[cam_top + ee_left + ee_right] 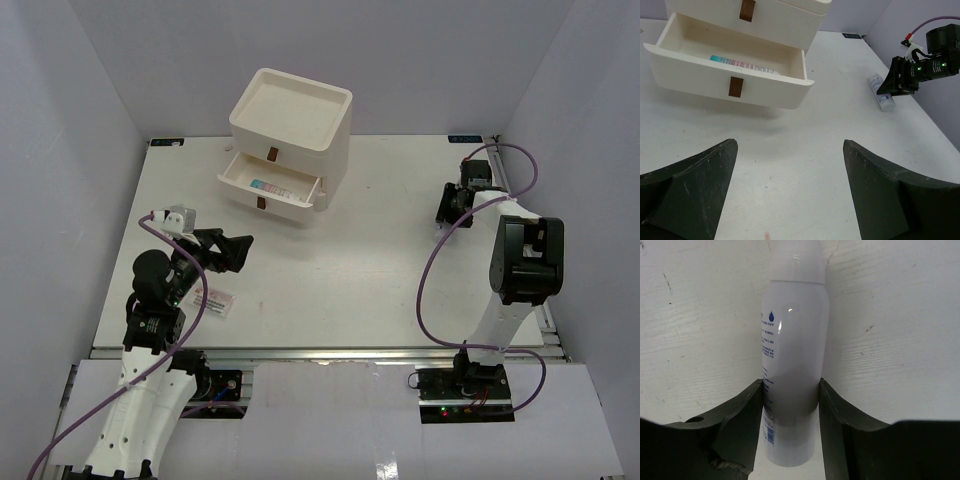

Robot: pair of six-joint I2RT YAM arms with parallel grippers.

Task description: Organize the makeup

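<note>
The white tube lies on the tabletop at the far right, and my right gripper has closed on it, one finger pressed to each side of its lower body. It carries a small blue drop mark with lines of blue print beneath; the print is too fine to read. The tube's bottom end shows between my fingers, and its rounded top runs out of the wrist view.

The other tube lies flat in the open lower drawer of the cream chest of drawers at the back of the tabletop. Its label is teal at one end and pink along the middle, but no word on it can be made out. The upper drawer is shut.

The flat white packet sits at the near left, partly hidden under my left arm. Its red print is too small to read.

My left gripper hangs wide apart above the tabletop, holding nothing, facing the chest. A purple cable loops beside my right arm.
</note>
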